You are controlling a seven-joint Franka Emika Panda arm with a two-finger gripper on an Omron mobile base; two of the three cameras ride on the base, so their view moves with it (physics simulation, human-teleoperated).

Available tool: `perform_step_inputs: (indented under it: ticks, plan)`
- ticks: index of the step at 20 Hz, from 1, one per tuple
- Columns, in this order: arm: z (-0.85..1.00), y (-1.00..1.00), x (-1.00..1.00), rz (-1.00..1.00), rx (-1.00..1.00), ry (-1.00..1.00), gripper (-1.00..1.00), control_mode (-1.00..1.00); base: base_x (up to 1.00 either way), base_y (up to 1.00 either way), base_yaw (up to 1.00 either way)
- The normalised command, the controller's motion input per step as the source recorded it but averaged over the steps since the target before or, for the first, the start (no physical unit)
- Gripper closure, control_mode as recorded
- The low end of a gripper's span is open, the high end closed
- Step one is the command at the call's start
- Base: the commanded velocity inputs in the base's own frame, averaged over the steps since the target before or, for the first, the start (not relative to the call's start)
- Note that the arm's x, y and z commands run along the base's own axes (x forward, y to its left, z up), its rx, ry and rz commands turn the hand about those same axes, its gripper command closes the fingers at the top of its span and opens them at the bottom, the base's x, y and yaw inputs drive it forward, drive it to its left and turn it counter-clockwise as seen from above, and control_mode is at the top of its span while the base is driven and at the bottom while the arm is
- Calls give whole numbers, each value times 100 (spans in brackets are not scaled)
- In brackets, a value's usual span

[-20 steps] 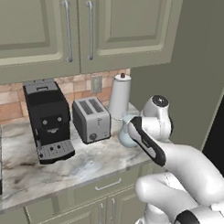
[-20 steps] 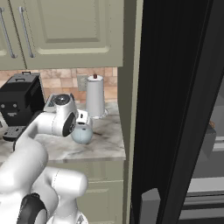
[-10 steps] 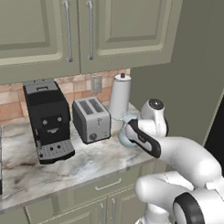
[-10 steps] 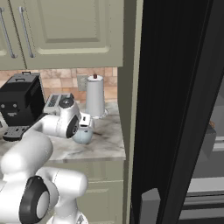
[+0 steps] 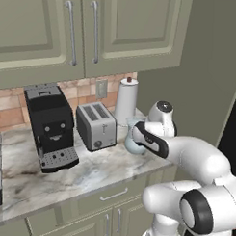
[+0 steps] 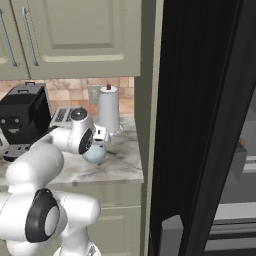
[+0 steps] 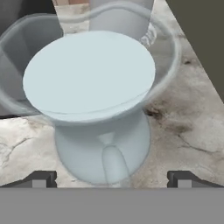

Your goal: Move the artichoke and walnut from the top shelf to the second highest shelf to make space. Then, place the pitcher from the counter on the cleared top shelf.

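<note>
Gripper (image 7: 111,179) spread wide, tips barely poking up either side of the pitcher (image 7: 94,103), not touching it. Pitcher sits on the counter (image 5: 89,174) by the paper-towel roll (image 5: 126,101); arm hides most of it in base views. Toaster (image 5: 95,125) behind.

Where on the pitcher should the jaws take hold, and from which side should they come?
Probably at the handle, coming from the handle's side. The pitcher stands upright on the counter, with a flared rim over a slimmer neck and a bulbous body below. The gripper is open, its jaws wide apart on either side. The rim should help stop slipping.
</note>
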Motion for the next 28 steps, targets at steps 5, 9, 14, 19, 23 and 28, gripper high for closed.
perform_step_inputs:
  ticks: [5, 9, 14, 19, 23, 28]
  plan:
    - [-30, -2, 12, 0, 0, 0, -100, -100, 0, 0, 0]
    - [-45, 0, 0, 1, 0, 0, -100, -100, 0, 0, 0]
    - [-58, 11, -1, 4, -2, 0, -100, -100, 0, 0, 0]
    - [-65, 14, -11, 7, -2, 0, -100, -100, 0, 0, 0]
    - [-68, 27, -17, 7, -3, 2, 100, -100, 0, 0, 0]
    - [-67, 23, -22, 8, -3, 3, 100, -100, 0, 0, 0]
